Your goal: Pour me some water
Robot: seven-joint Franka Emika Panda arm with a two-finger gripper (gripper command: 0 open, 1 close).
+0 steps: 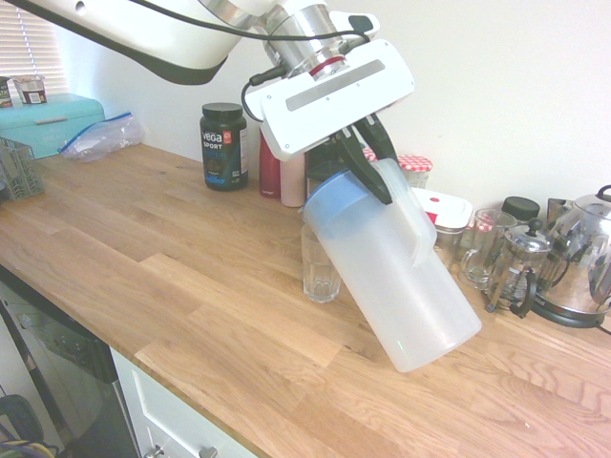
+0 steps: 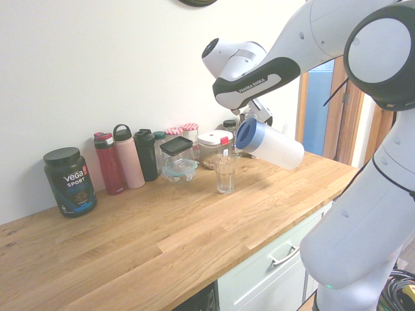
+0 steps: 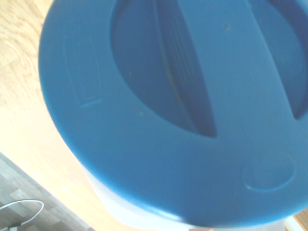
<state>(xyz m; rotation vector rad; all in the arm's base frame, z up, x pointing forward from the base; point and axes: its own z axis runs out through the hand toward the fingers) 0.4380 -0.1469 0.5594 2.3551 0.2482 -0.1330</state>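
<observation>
Gripper (image 1: 374, 164): clamped on pitcher (image 1: 396, 272) handle, holding it off the bench (image 1: 191, 296).
Pitcher: tilted, blue lid (image 1: 336, 196) end leaning toward glass (image 1: 320, 265), still higher than base.
Water: none visible in pitcher or glass; can't tell.
Glass: mid-bench, upright, nearer back edge.

Frosted white pitcher (image 1: 401, 286), blue lid (image 3: 168, 120); clear ribbed glass (image 2: 225, 175); light wood counter (image 1: 191, 286).
</observation>
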